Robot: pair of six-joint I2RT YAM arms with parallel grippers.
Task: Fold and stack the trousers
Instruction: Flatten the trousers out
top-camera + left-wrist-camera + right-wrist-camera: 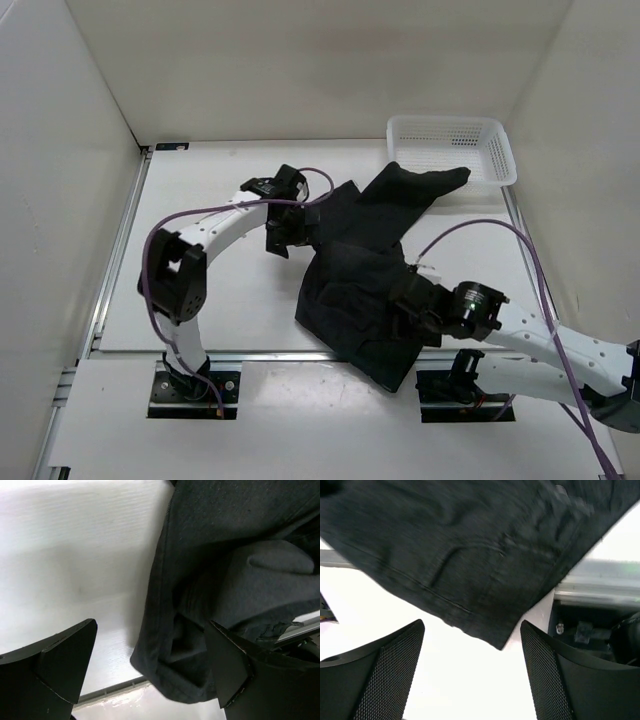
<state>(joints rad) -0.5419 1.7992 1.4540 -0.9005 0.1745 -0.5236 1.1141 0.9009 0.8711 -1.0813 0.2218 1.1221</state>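
The black trousers [352,268] lie crumpled across the table's right half. One leg end reaches the basket, and a corner hangs over the front edge. My left gripper [282,238] is open at the cloth's left edge. In the left wrist view [150,672] a folded hem of the trousers [225,555] lies between its fingers, nearer the right one. My right gripper [407,300] is open and empty above the near part of the cloth. In the right wrist view [472,672] a corner of the trousers [470,545] shows just beyond its fingertips.
A white mesh basket [450,145] stands at the back right with a trouser leg end against its front wall. White walls close in the table on the left, back and right. A metal rail [250,354] runs along the front edge. Purple cables loop off both arms.
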